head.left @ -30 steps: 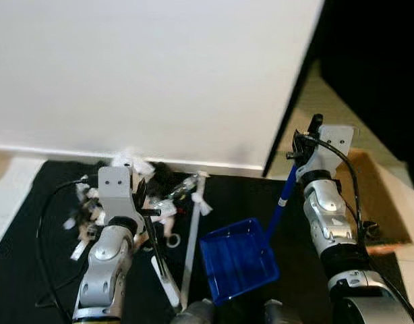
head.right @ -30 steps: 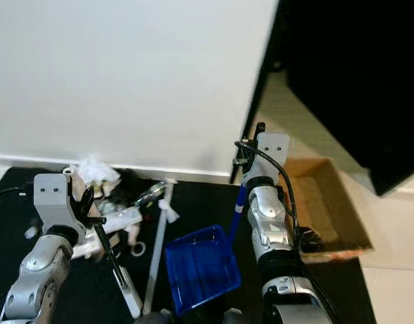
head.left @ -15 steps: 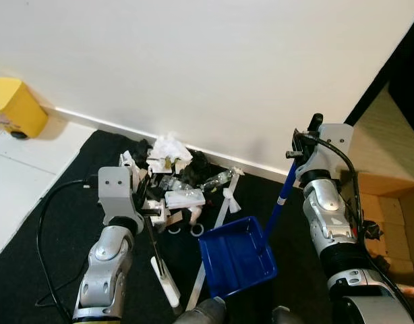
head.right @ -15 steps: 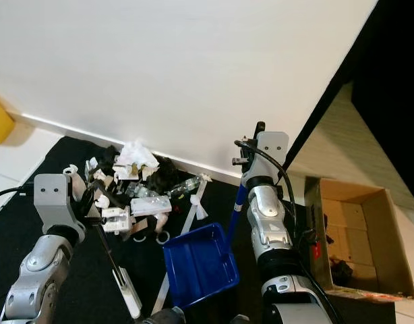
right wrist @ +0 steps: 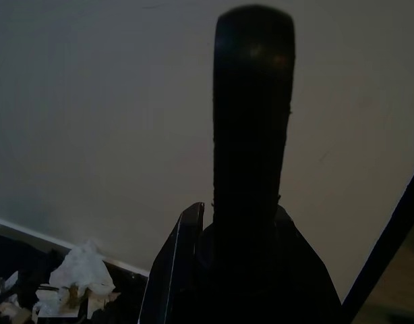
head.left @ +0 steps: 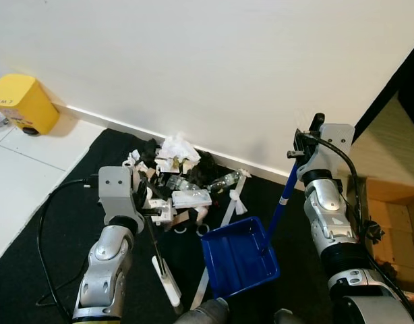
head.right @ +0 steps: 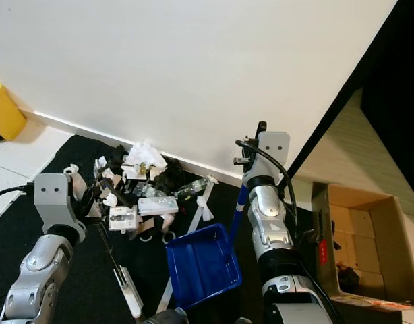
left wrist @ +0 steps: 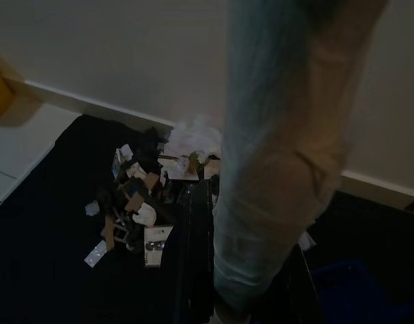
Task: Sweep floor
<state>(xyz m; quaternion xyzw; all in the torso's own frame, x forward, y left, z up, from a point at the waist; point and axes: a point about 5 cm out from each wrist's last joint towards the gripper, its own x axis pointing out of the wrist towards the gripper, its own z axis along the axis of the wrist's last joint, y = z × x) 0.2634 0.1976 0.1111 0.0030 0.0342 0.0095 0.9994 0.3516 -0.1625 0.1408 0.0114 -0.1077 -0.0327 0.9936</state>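
- The rubbish pile (head.left: 176,177) sits in the upper middle of the head views, on the black mat (head.left: 52,250), heaped close against the white wall's skirting. It is a mix of crumpled tissue, paper scraps, a clear bottle and small white pieces.
- The litter already lies gathered in one heap rather than scattered, so I judge the collecting part largely done. A few bits trail off the heap's left edge.
- The dustpan (head.left: 239,256) lies in the lower middle of the frame, just right of the heap and tilted. Its blue tray holds nothing I can make out, so the loading step looks not yet done.
- The right gripper (head.left: 303,152) is at centre right, closed around the top of the dustpan's blue pole (head.left: 280,202).
- The left gripper (head.left: 145,202) is at lower left, clamped on the thin dark broom handle (head.left: 153,244), whose white head (head.left: 168,283) rests on the mat short of the heap, at bottom centre.
- A white stick (head.left: 217,233) lies on the mat between broom and dustpan, running from the heap toward the bottom edge.
- A yellow box (head.left: 21,104) stands at upper left on the tiles; a cardboard box (head.right: 365,236) is open at lower right.
- Left to do, as I judge it: bring the dustpan's lip up to the heap, push the rubbish in, and empty it.
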